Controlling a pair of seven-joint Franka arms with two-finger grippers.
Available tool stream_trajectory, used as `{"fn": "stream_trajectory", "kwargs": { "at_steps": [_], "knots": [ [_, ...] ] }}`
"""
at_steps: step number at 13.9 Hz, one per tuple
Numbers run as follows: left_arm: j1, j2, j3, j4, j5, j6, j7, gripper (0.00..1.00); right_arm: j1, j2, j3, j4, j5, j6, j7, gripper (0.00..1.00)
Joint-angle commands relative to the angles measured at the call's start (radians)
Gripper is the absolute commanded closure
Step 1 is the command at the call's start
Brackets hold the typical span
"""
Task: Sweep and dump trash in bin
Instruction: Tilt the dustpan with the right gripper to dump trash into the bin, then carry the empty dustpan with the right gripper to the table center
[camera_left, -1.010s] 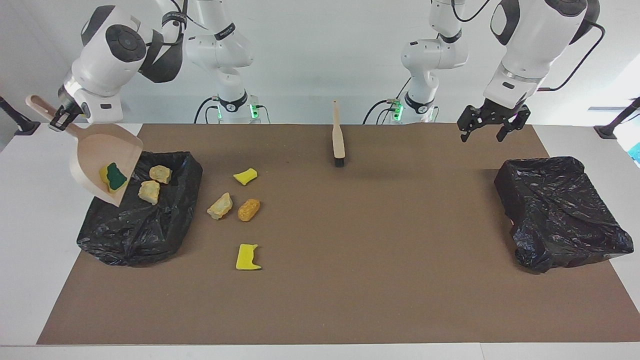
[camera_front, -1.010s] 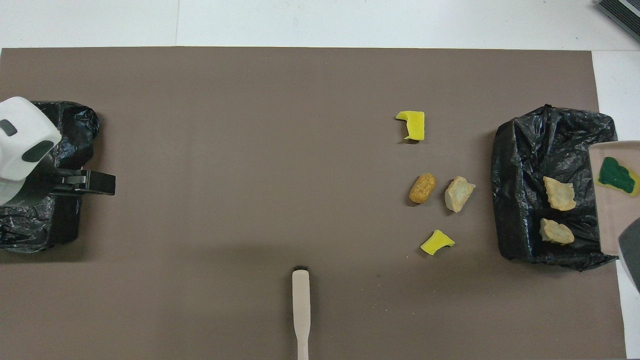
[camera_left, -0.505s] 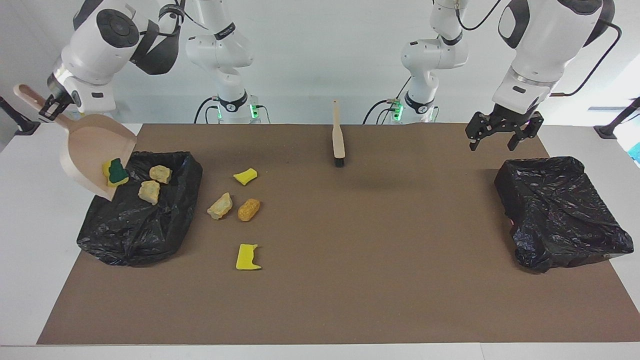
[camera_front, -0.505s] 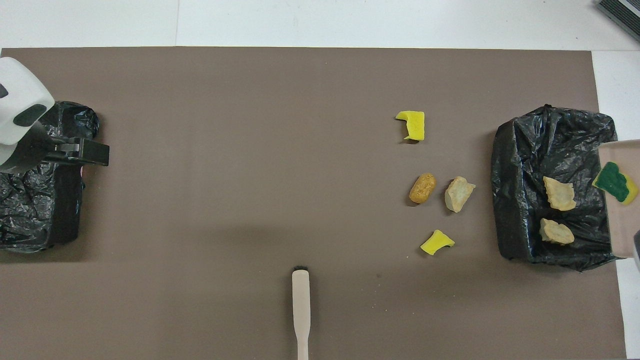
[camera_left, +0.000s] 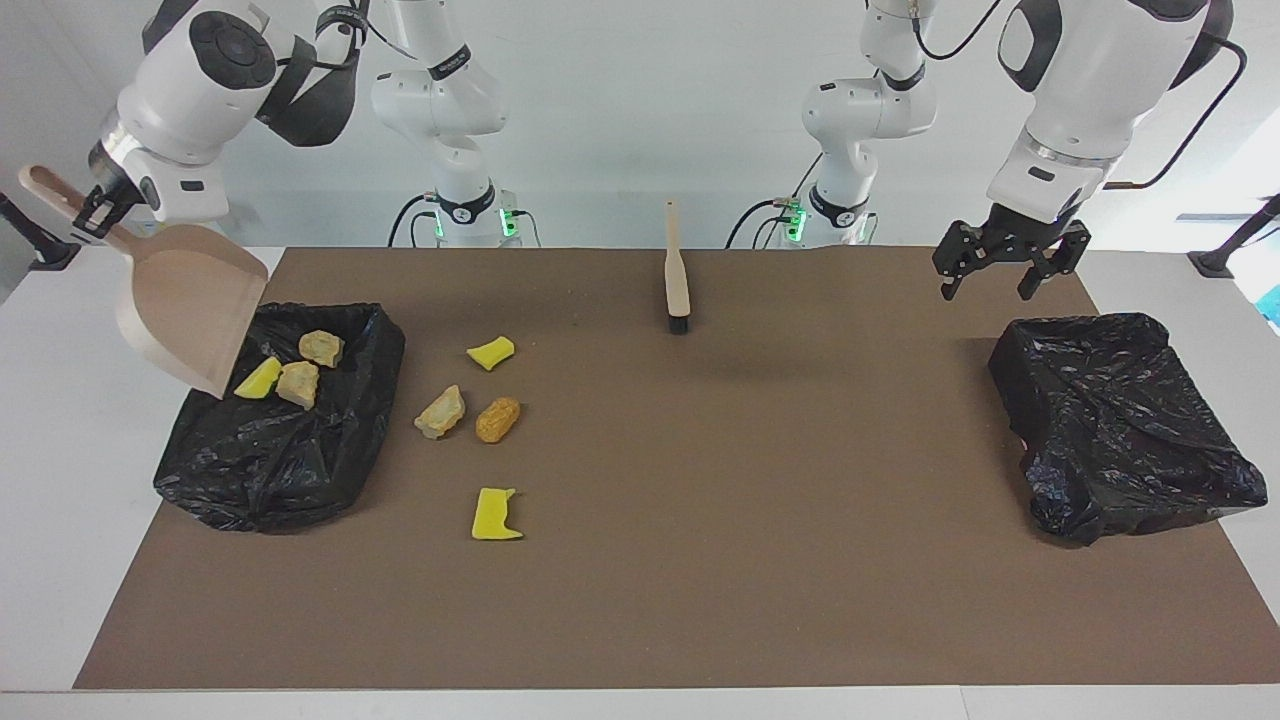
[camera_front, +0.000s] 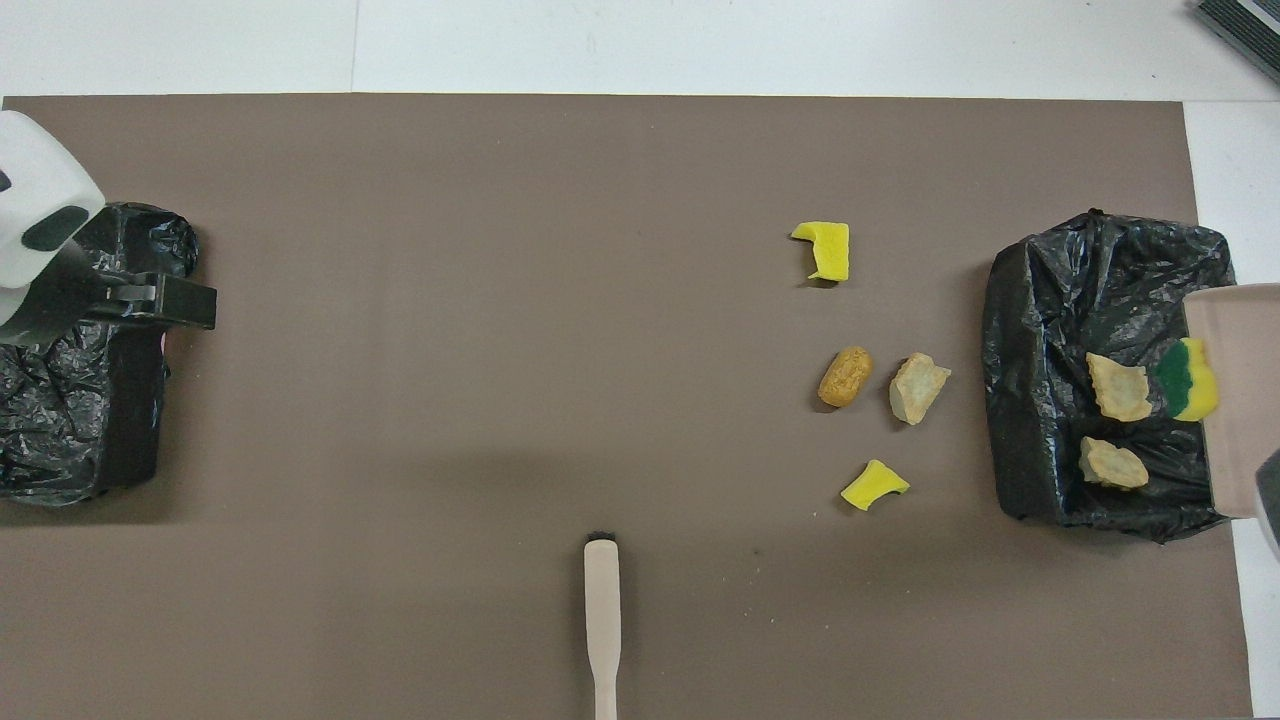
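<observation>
Now the yellow-and-green sponge has slid off the dustpan and lies in the black-lined bin at the right arm's end of the table, just beside the nearer-edge lip of the pan; half a second ago it still sat on the pan's tilted floor, near the lip. The right gripper is clamped on the dustpan's handle, holding the pan tipped steeply over the bin's edge, and the pan now looks empty. Two tan lumps lie in that bin next to the sponge, so three of the seven scraps appear dumped. Four remain on the brown mat beside the bin: a small yellow sponge piece, a tan lump and an orange lump close together, and a larger yellow sponge piece farther from the robots. The hand brush lies on the mat at the robots' edge, midway along the table, untouched by either gripper. The left gripper hangs with fingers spread and empty over the mat near the second black-lined bin at the left arm's end, having drifted slightly that way in the last second; that arm seems to be waiting. As I judge it, this dump is complete and the task is a little under halfway: the pan must go back down to the mat and the brush be taken up for the remaining four
</observation>
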Motion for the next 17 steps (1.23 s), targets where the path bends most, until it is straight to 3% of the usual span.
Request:
{"fn": "stream_trajectory", "kwargs": {
  "at_steps": [1,5,9,17],
  "knots": [
    [-0.06,0.001,0.073,0.017,0.014,-0.028,0.025,0.0,-0.014,-0.001,0.0,0.013,0.066,-0.02,-0.034,1.0],
    [-0.064,-0.002,0.09,0.014,0.012,-0.043,0.08,0.0,-0.011,-0.003,0.002,0.013,0.262,-0.078,0.009,1.0],
    [-0.07,-0.005,0.119,0.007,0.012,-0.042,0.123,0.0,0.0,-0.012,0.005,0.006,0.402,-0.143,0.164,1.0],
    [-0.067,-0.024,0.135,-0.009,0.012,-0.056,0.129,0.0,0.003,-0.014,0.105,-0.007,0.667,-0.253,0.788,1.0]
  ]
}}
